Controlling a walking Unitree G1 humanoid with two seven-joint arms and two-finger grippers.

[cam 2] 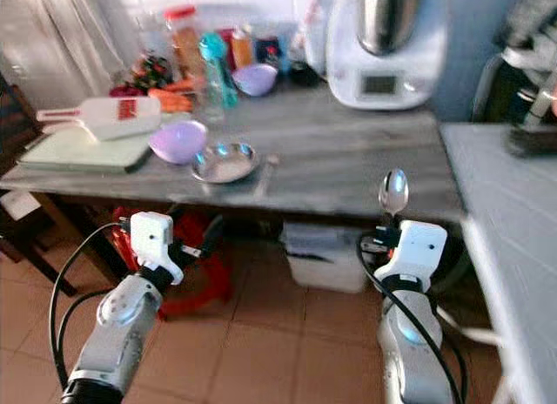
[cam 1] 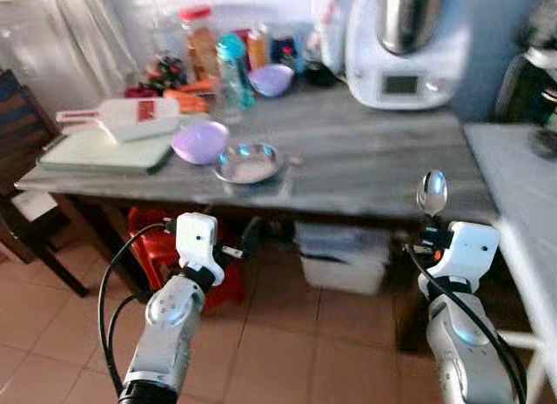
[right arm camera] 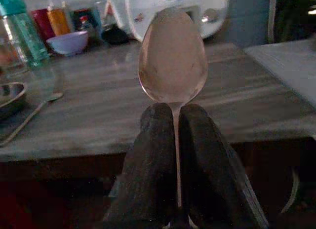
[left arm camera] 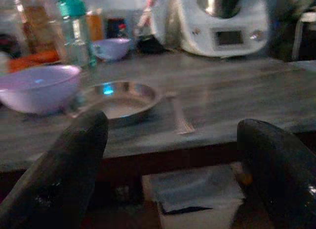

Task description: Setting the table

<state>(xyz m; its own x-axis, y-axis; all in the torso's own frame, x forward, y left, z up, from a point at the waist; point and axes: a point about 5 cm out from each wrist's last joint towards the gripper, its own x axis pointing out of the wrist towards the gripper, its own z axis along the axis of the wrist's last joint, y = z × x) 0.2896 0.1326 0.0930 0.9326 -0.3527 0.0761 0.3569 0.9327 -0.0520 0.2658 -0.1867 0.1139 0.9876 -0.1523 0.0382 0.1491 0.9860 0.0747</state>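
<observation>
Spoon, metal: light, stiff, likely slippery, clamped upright by its handle in right gripper short of the table; left gripper fingers apart, empty.

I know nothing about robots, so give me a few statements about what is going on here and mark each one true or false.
1. The right pincer holds a spoon upright. True.
2. The left pincer grips a fork. False: its fingers are spread wide with nothing between them.
3. A steel plate sits on the table beside a purple bowl. True.
4. The plate is stacked inside the purple bowl. False: it lies on the tabletop next to the bowl.
5. A white kitchen machine stands at the table's back. True.
</observation>
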